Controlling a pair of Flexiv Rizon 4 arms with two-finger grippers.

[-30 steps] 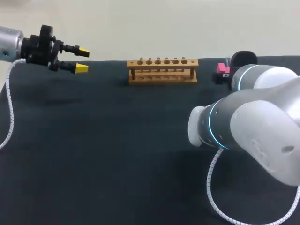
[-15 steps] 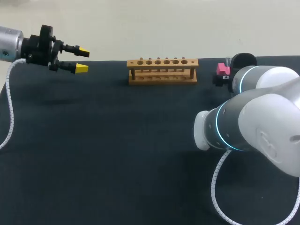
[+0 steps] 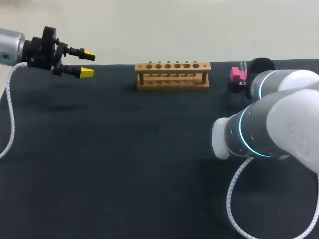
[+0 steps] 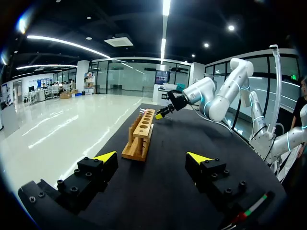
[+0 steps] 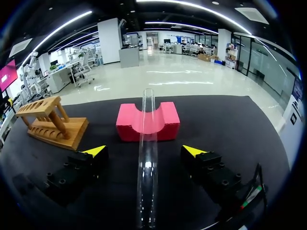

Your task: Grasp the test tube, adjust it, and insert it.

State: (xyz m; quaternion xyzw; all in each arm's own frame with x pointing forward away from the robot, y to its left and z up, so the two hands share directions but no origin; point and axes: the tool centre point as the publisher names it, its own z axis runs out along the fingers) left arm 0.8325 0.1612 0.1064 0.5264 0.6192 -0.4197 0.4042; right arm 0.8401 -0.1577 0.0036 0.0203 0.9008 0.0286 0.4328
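While the test tube (image 5: 147, 182) is lying on the pink block (image 5: 165, 122) between the right gripper's (image 5: 144, 151) wide fingers, the left gripper (image 3: 87, 63) likewise spread, an off-centre squeeze is probably risking rolling it off.

L end effector (image 3: 87, 63), R end effector (image 5: 144, 150): both spread apart.
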